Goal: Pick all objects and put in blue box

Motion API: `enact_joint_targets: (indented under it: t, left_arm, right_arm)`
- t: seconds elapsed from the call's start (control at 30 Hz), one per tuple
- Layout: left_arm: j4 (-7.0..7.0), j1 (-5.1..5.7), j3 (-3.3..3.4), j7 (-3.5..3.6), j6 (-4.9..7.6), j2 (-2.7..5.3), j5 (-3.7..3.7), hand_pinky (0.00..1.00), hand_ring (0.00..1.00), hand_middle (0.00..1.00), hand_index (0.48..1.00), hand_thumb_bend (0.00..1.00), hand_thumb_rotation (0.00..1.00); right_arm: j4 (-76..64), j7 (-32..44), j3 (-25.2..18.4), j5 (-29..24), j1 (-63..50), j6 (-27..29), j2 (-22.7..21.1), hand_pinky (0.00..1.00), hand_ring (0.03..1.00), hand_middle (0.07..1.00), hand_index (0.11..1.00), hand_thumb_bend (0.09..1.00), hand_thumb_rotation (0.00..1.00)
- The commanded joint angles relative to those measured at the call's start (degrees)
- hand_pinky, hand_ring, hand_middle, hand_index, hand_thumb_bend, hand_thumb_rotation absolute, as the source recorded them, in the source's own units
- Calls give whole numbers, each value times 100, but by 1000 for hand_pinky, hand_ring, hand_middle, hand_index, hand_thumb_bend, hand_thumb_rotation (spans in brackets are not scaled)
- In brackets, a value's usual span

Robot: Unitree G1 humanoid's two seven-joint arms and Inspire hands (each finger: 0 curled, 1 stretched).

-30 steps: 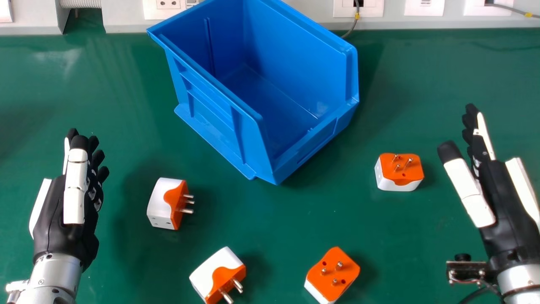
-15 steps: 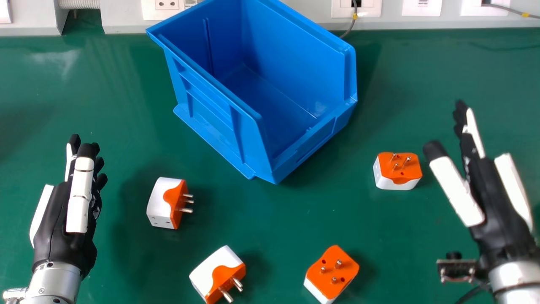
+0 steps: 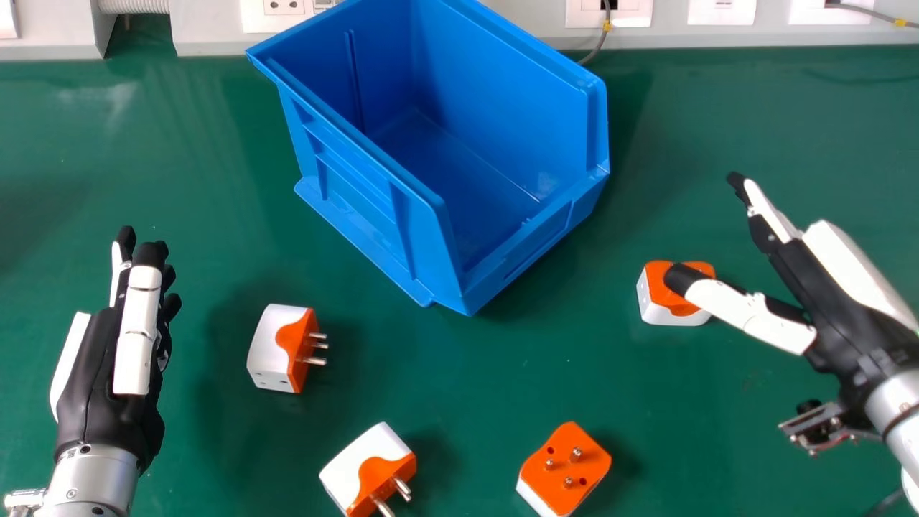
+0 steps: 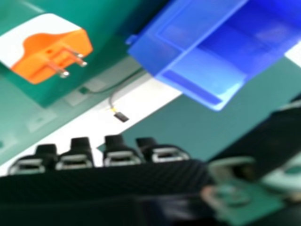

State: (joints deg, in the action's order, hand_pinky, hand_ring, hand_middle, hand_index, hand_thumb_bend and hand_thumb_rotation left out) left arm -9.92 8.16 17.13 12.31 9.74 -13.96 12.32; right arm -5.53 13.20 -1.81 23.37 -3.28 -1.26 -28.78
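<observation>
The rightmost orange-and-white plug adapter (image 3: 655,298) sits on the green table (image 3: 682,402), right of centre in the head view. The right hand (image 3: 854,323) is at the frame's right, wide open, its fingers straight and its thumb extended. The thumb tip overlaps the adapter's orange face in view; contact cannot be confirmed. The hand holds nothing. Three further adapters lie on the table: one left of centre (image 3: 276,352), one at the lower centre (image 3: 366,467), one at the lower right of centre (image 3: 563,467). The blue box (image 3: 359,190) stands at upper centre with nothing inside its visible floor. The left hand (image 3: 100,373) is at lower left, fingers straight, near the left-of-centre adapter, apart from it.
</observation>
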Motion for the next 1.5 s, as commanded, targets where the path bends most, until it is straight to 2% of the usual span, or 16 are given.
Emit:
enact_joint_targets:
  t: [0.0,0.07,0.23,0.3,0.4,0.47,0.57,0.67,0.87,1.07,1.17,1.27,1.47]
  left_arm:
    - [-13,-87,19,3,73,-8,-1,992,1000,1000,1000,558,1000]
    - [-60,-117,26,23,91,-16,11,991,1000,1000,1000,559,1000]
    - [16,-122,10,-6,41,-9,-5,991,1000,1000,1000,557,1000]
    - [-45,-151,11,4,75,-16,-13,992,1000,1000,1000,557,1000]
    - [-251,-238,40,30,160,-40,-10,995,1000,1000,1000,557,1000]
    - [-303,-262,49,29,181,-41,-8,996,1000,1000,1000,559,1000]
    - [-267,-251,57,6,150,-23,10,997,1000,1000,1000,564,1000]
    - [-237,-251,49,-29,111,-16,-6,997,1000,1000,1000,565,1000]
    - [-269,-253,61,-22,144,-41,-10,998,1000,1000,1000,567,1000]
    - [-109,-190,42,-31,81,-31,-7,998,1000,1000,1000,570,1000]
    - [-189,-220,59,-14,66,-63,0,1000,1000,1000,1000,571,1000]
    - [-179,-217,62,-6,42,-74,-1,1000,1000,1000,1000,573,1000]
    - [6,-119,60,-20,-45,-68,0,1000,1000,1000,1000,574,1000]
  right_arm:
    - [67,97,107,159,241,-43,-215,1000,1000,1000,1000,573,800]
    - [136,148,182,234,331,-66,-274,1000,1000,1000,1000,583,791]
    - [477,291,458,572,696,-81,-497,1000,1000,1000,1000,606,779]
    - [626,337,546,668,826,-69,-574,1000,1000,1000,1000,613,779]
    - [865,493,767,933,1126,-100,-755,1000,1000,1000,1000,644,771]
    - [1011,556,872,1037,1274,-96,-824,1000,1000,1000,1000,656,767]
    - [1260,622,1036,1190,1490,-54,-900,1000,1000,1000,1000,664,751]
    - [1532,633,1248,1406,1718,33,-979,1000,1000,1000,1000,674,734]
    - [2051,487,1665,1937,2165,275,-1120,1000,1000,1000,1000,697,685]
    - [2537,364,1980,2308,2561,495,-1189,1000,1000,1000,1000,693,619]
    - [2839,301,2210,2566,2809,625,-1213,1000,1000,1000,1000,688,594]
    - [3160,219,2395,2754,3041,748,-1204,995,1000,1000,1000,683,582]
    - [3658,50,2659,2943,3407,940,-1156,985,1000,1000,1000,682,560]
